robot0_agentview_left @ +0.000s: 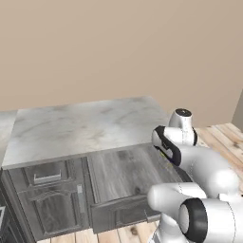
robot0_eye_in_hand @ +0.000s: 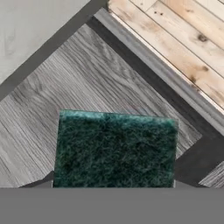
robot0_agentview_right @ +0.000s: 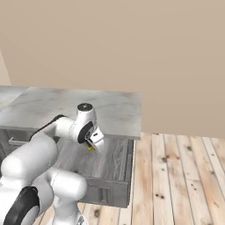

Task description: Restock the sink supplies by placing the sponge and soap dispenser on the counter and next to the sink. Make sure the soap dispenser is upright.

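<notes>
Dark green scouring face of the sponge [robot0_eye_in_hand: 116, 148] fills your hand view; your gripper [robot0_agentview_right: 92, 146] clasps it above the open drawer [robot0_agentview_right: 103, 160], below the counter [robot0_agentview_right: 66, 107] edge.

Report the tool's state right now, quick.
Tool: shut on the sponge, held over the open drawer below the counter.
</notes>
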Motion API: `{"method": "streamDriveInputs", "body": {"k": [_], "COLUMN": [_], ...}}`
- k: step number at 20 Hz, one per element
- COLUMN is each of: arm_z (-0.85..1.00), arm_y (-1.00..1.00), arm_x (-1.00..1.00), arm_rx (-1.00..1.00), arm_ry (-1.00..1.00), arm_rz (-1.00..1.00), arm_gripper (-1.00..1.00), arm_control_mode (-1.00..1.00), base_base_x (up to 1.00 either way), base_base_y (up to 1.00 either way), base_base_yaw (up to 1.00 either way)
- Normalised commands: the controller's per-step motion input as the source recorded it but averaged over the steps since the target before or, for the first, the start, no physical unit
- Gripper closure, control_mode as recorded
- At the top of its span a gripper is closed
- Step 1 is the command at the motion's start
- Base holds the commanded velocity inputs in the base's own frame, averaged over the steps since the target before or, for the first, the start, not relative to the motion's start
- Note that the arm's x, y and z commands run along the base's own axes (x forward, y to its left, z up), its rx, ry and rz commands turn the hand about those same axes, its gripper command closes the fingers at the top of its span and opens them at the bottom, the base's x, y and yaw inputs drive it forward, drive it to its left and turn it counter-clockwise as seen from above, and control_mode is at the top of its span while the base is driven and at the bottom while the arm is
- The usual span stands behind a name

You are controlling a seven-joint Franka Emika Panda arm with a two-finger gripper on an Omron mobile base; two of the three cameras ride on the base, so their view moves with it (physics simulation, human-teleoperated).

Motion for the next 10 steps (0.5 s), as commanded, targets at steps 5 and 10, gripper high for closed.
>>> {"method": "streamDriveInputs", "body": {"k": [5, 10], "arm_z": [0.82, -0.17], "arm_y": [0.00, 0.41], "arm_x": [-0.73, -0.42], "arm_rx": [0.01, -0.09], "arm_ry": [0.06, 0.09], "arm_rz": [-0.01, 0.03], "arm_gripper": [1.00, 1.00], "arm_control_mode": [-1.00, -1.00], "base_base_x": [0.00, 0.00], "base_base_y": [0.00, 0.00], "base_base_yaw": [0.00, 0.00]}}
